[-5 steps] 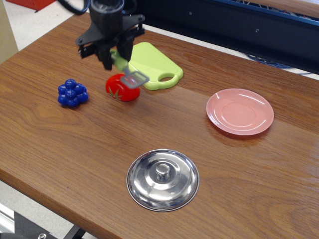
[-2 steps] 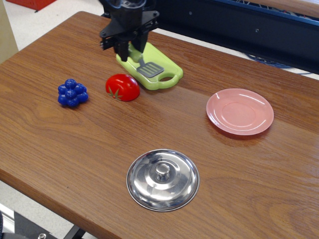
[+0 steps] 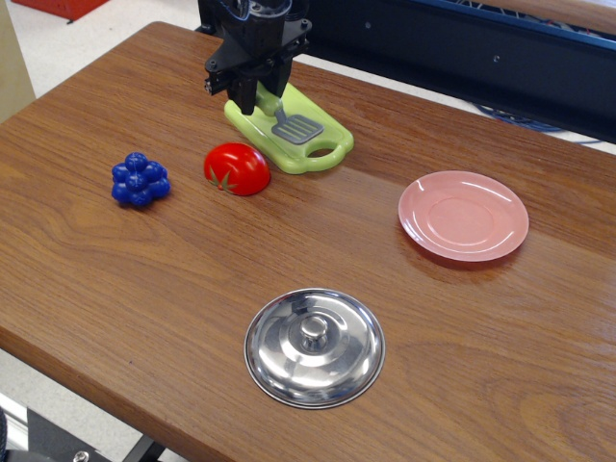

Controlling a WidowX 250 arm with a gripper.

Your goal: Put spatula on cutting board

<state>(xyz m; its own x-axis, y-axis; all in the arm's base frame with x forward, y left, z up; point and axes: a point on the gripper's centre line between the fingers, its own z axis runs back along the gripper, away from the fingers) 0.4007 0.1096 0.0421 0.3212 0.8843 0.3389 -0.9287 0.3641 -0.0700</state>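
The lime-green cutting board lies at the back of the wooden table, its handle hole towards the front right. The spatula has its grey slotted blade low over the board's middle. Its green handle runs up into my gripper. The black gripper stands over the board's back left part and is shut on the spatula's handle. I cannot tell whether the blade touches the board.
A red tomato sits just left-front of the board. A blue grape bunch lies further left. A round pink plate is at the right. A steel pot lid lies near the front edge.
My gripper carried the spatula from above the tomato back and right, over the cutting board, and lowered it. The blade now sits low over the board's middle.
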